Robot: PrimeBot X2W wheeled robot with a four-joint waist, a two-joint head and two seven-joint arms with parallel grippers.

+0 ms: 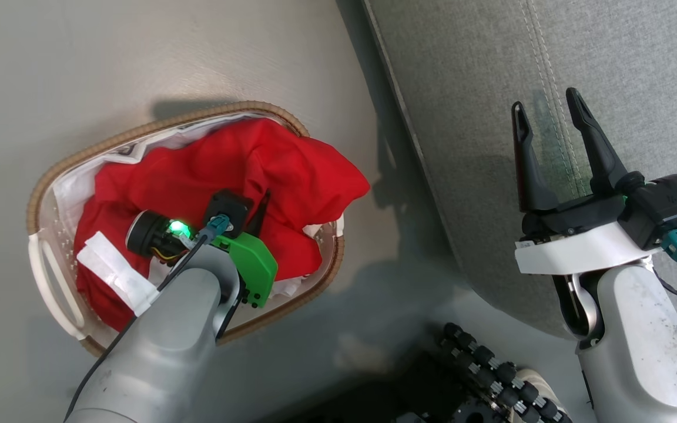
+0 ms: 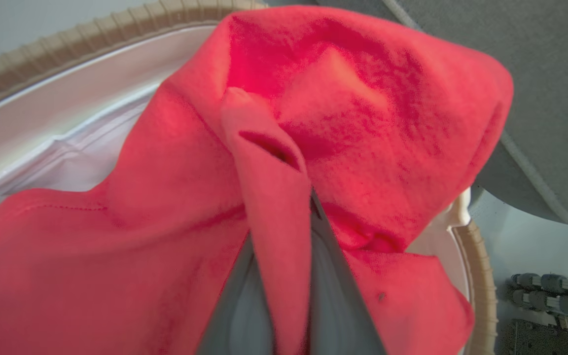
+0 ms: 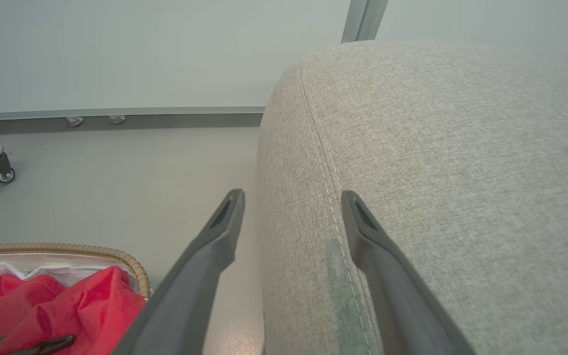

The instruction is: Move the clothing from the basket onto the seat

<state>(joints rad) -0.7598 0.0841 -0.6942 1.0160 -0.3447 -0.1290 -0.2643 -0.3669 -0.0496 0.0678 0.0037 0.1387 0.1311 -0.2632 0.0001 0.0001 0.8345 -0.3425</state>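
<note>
Step in hand: grasping the first garment. The left hand (image 2: 281,231) is reaching down into the basket (image 1: 39,194) and pinching a raised fold of the red clothing (image 1: 268,170). Its two fingers are pressed together on the cloth, and the left wrist view is showing the fold running up between them.

The clothing is lying heaped in the basket on a white lining, with one lobe spilling over the woven rim on the side facing the seat (image 1: 550,47). The basket is standing on the floor (image 1: 80,59), near the seat's rounded edge. Nothing red is lying on the part of the seat in view, so I am judging the transfer as not yet begun.

The right hand (image 1: 545,103) is hovering over the seat by its stitched seam, fingers spread, holding nothing.

Next move, as I am judging it:
- Lifting until the cloth is clearing the rim.
- Swinging across to the seat.
- Releasing only once the bulk is resting on the cushion.

Risks:
- The pinch is taking a thin fold, which may slip under the garment's weight.
- A trailing hem may snag the rim and tip the basket.
- Whether one garment or both would come up, I cannot tell.

Writing: none readable. The white band on the left arm by its gripper is showing no legible print. No number, brand or label is showing on cloth, basket or arms.
</note>
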